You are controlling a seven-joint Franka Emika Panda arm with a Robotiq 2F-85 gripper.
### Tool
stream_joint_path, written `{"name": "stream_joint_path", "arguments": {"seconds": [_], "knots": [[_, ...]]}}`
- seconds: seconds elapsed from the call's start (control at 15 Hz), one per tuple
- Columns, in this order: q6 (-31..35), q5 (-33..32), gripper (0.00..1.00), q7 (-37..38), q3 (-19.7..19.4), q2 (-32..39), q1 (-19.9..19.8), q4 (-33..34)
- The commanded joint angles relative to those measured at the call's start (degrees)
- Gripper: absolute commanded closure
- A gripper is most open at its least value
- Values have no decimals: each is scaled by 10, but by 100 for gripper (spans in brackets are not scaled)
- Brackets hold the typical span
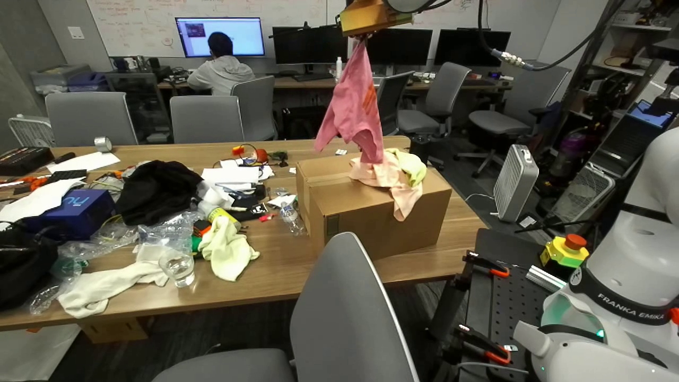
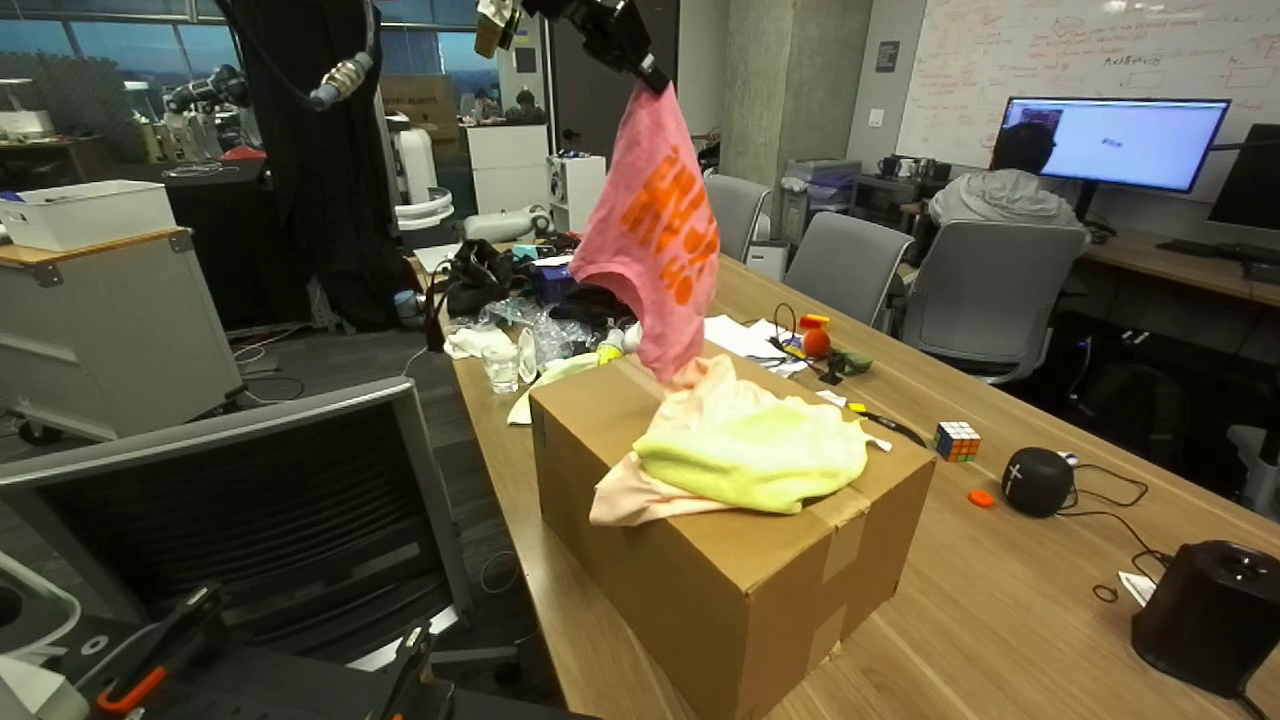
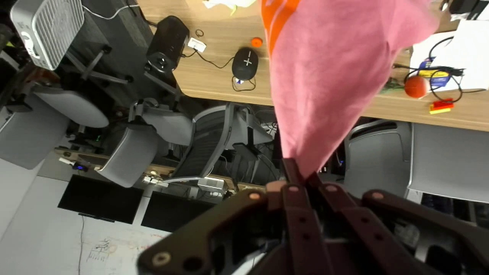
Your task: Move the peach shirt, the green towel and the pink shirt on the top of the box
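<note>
My gripper is shut on the pink shirt and holds it by one end. The pink shirt hangs limp above the box, and its orange lettering shows. Its lower end is just over or touching the peach shirt; I cannot tell which. The peach shirt lies crumpled on the box, with one part draped over the side. The green towel lies on top of the peach shirt, and it shows broadly in an exterior view. The gripper is high above the box.
The box stands on a wooden table. Black speakers and a puzzle cube are beside it. A bottle, a glass, a pale yellow-green cloth and clutter lie beyond its far end. A grey chair stands close by.
</note>
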Motion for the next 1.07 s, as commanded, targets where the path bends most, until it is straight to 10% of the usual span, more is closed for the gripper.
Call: {"name": "stream_joint_path", "arguments": {"seconds": [0.0, 0.13, 0.2, 0.87, 1.0], "knots": [[-10, -23, 99, 7, -4, -10, -4, 1], [-18, -21, 99, -1, -4, -9, -5, 3], [-19, -19, 71, 0, -4, -10, -5, 1], [-2, 83, 1, -147, -3, -32, -1, -31], [1, 128, 0, -189, 8, -46, 9, -62]]}}
